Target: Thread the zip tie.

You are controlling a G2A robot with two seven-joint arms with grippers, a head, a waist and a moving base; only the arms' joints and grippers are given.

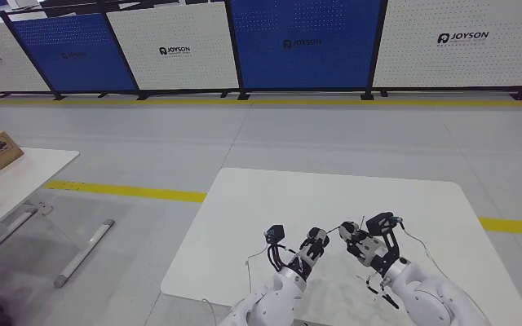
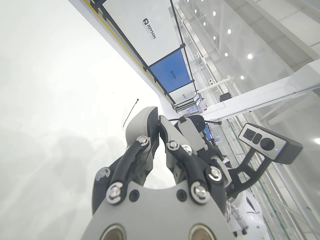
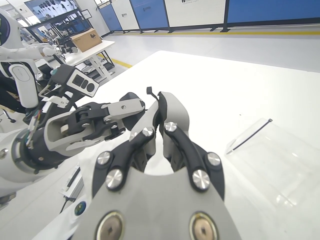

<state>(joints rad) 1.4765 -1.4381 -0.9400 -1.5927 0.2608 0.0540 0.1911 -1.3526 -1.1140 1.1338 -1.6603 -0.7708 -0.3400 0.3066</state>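
Table (image 1: 326, 196): zip tie (image 3: 149, 90) front to back, head at far end

An industrial lab hall: pegboard partitions (image 1: 306, 41), yellow floor line (image 1: 122, 190), white work tables (image 1: 326, 204).

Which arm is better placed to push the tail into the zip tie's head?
Likely left. The right gripper is shut on the zip tie, with its head poking out beyond it; the left gripper, also shut, sits right beside that head.
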